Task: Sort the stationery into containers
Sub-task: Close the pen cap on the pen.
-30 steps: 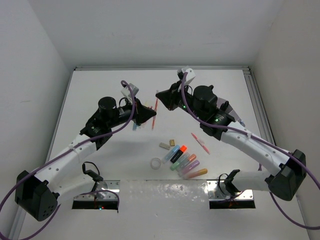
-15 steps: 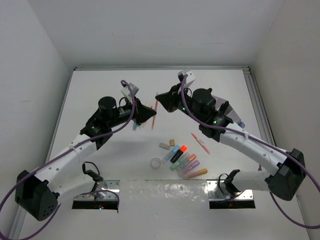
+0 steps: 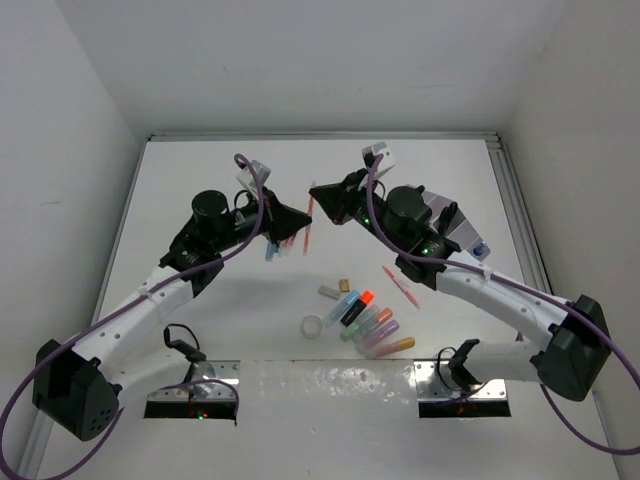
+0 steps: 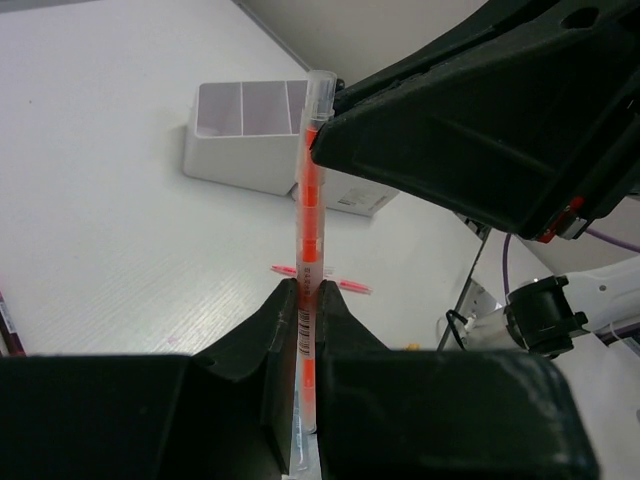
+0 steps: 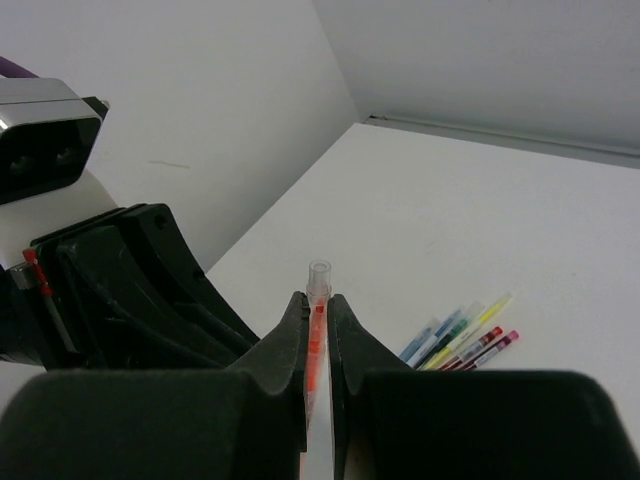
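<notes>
A thin orange pen (image 3: 309, 218) hangs above the table between both grippers. My left gripper (image 4: 308, 292) is shut on its lower part (image 4: 310, 230). My right gripper (image 5: 318, 302) is shut on its capped end (image 5: 318, 275). In the top view the left gripper (image 3: 302, 228) and right gripper (image 3: 316, 192) meet tip to tip. The pale organizer (image 4: 250, 135) stands to the right of them and is mostly hidden by the right arm in the top view (image 3: 465, 233). Highlighters (image 3: 370, 320), a tape ring (image 3: 313, 326) and erasers (image 3: 330, 291) lie on the table.
A pink pen (image 3: 400, 285) lies right of the erasers; it also shows in the left wrist view (image 4: 345, 287). Several coloured pens (image 5: 462, 336) lie together under the left gripper (image 3: 280, 246). Grey walls close in the table on three sides.
Both arms have shifted slightly, the left wrist a little up and back. The orange pen stays between the two grippers.
</notes>
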### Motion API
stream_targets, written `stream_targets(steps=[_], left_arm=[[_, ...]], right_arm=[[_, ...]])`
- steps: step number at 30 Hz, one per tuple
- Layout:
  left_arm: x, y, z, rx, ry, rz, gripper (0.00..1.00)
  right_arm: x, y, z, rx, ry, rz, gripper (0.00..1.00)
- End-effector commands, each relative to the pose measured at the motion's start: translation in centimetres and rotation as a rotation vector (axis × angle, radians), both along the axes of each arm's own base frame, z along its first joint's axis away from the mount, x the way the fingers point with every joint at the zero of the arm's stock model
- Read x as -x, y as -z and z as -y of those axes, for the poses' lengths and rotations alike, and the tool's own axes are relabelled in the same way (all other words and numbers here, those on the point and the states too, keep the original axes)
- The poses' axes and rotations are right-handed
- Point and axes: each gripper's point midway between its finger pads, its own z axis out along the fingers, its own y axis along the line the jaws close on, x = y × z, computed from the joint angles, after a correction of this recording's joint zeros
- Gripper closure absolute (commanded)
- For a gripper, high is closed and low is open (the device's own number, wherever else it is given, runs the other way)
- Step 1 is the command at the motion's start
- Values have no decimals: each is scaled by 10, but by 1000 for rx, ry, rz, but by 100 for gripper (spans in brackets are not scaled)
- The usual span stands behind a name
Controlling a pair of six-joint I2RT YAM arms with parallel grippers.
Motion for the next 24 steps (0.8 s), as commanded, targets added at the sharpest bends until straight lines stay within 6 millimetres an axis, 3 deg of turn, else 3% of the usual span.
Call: stream_targets(steps=[1,7,11,17,24], left_arm=[[-8,-78,-7,149,-26,248,100],[-3,-96,-4,151,13,354,100],[-11,-103,-14,140,-27,388,100],[-21,-106,-24,108,-67,429,100],[-22,-103,-23,80,-60,468,100]], right_arm=[[20,45,-9,135,-62,-62,100],[35,78,-20,181,-102,-113,100],[41,99,-13,206,-94,-153,100],[48,126,-9,286,-91,-195,100],[69,160,-23,349,-140,-255,100]])
